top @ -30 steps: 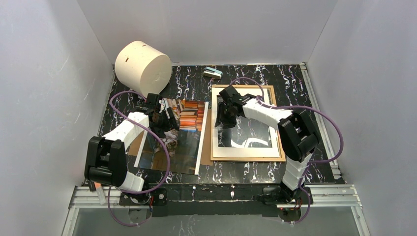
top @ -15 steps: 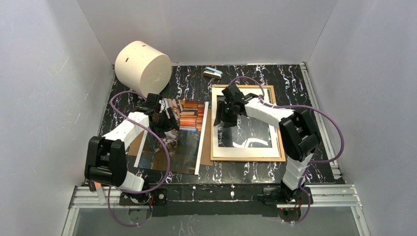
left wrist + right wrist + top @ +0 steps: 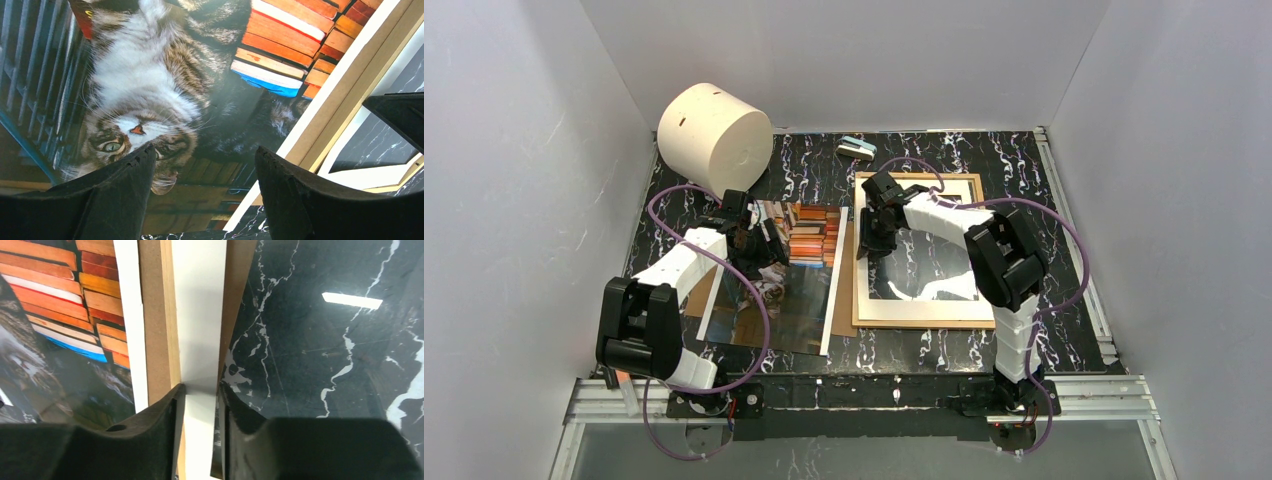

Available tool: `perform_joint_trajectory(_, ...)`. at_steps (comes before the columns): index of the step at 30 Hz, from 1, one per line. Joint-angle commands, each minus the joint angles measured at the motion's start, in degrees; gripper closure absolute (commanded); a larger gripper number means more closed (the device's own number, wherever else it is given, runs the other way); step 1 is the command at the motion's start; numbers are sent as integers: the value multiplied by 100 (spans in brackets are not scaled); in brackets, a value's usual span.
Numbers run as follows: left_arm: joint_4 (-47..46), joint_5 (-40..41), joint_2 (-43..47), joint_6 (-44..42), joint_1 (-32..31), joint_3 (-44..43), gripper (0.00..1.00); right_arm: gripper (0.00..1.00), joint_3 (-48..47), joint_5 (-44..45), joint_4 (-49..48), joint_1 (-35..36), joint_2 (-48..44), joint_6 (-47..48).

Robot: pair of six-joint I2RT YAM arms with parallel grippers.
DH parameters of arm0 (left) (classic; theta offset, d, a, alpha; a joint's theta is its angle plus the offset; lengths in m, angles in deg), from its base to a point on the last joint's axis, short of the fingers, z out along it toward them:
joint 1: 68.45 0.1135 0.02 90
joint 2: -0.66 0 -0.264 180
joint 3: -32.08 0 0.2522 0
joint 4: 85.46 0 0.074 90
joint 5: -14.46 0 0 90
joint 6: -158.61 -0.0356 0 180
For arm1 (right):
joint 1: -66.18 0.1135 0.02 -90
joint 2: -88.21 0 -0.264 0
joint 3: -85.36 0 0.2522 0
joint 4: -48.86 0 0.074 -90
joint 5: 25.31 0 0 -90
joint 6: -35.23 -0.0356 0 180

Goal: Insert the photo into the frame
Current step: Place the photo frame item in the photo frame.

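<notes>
The photo (image 3: 786, 270), a cat on stacked books, lies flat at the left on a brown backing board (image 3: 841, 318). It fills the left wrist view (image 3: 165, 75). My left gripper (image 3: 759, 240) hovers just above it, open and empty (image 3: 205, 150). The frame (image 3: 924, 324), with thin light-wood edges, lies flat at the right and holds a white mat (image 3: 914, 308) with a window. My right gripper (image 3: 871, 240) is at the frame's left side. Its jaws are closing (image 3: 201, 386) on the mat's left strip (image 3: 200, 315), next to the wood edge (image 3: 167, 315).
A large white cylinder (image 3: 714, 135) lies at the back left. A small teal and white object (image 3: 856, 148) sits at the back middle. The table is black marble (image 3: 1024, 200) with grey walls on three sides. The board and frame nearly touch.
My right gripper has shifted a little left to the frame's left edge, and that arm's elbow has swung inward. The left arm and the photo have not moved.
</notes>
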Motion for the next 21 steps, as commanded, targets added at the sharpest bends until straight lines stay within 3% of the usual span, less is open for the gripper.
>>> perform_joint_trajectory(1, 32, -43, 13, -5, 10, -38, 30, 66, -8, 365, 149, 28, -164, -160)
perform_joint_trajectory(7, 31, -51, -57, -25, 10, -66, 30, 79, 395, 378, -117, 6, -433, -388)
perform_joint_trajectory(21, 49, -40, -51, -70, 10, -76, 30, 91, 954, 547, -437, -120, -758, -840)
